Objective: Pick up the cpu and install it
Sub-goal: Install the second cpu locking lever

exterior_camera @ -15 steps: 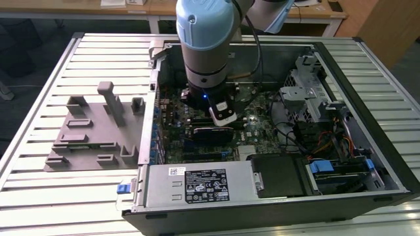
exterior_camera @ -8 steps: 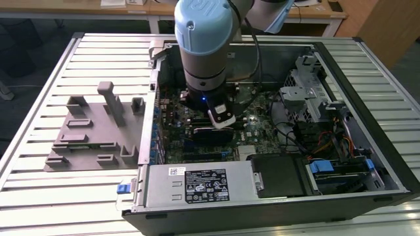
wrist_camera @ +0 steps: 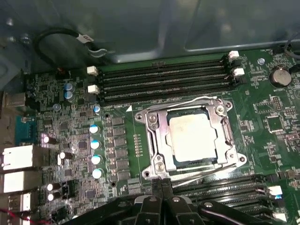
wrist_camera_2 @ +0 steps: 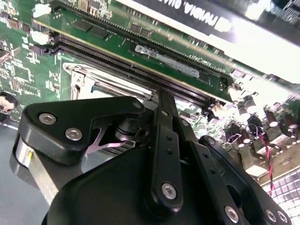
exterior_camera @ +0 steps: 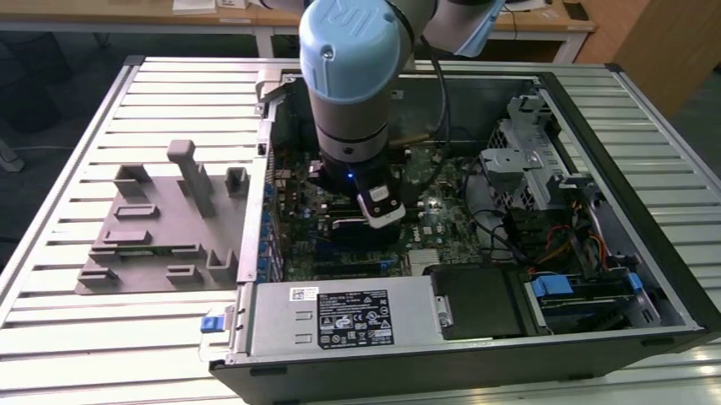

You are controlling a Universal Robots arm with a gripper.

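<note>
The cpu [wrist_camera: 193,138], a flat square chip with a silvery top, lies inside the metal socket frame [wrist_camera: 152,136] on the green motherboard in the first wrist view. My gripper [wrist_camera: 161,183] hovers just beside the frame's near edge, apart from the chip. Its two black fingers are pressed together with nothing between them. In the second wrist view the gripper [wrist_camera_2: 162,96] points at the motherboard next to the socket frame [wrist_camera_2: 89,79]. In the exterior view the arm [exterior_camera: 351,101] reaches down into the open computer case [exterior_camera: 586,110], and its wrist hides the socket.
Black memory slots [wrist_camera: 164,77] run along one side of the socket, and more slots [wrist_camera: 225,187] along the other. A grey plastic plate with upright blocks [exterior_camera: 169,228] lies on the slatted table at the exterior view's left. The power supply [exterior_camera: 338,316] and drive cage [exterior_camera: 529,160] crowd the case.
</note>
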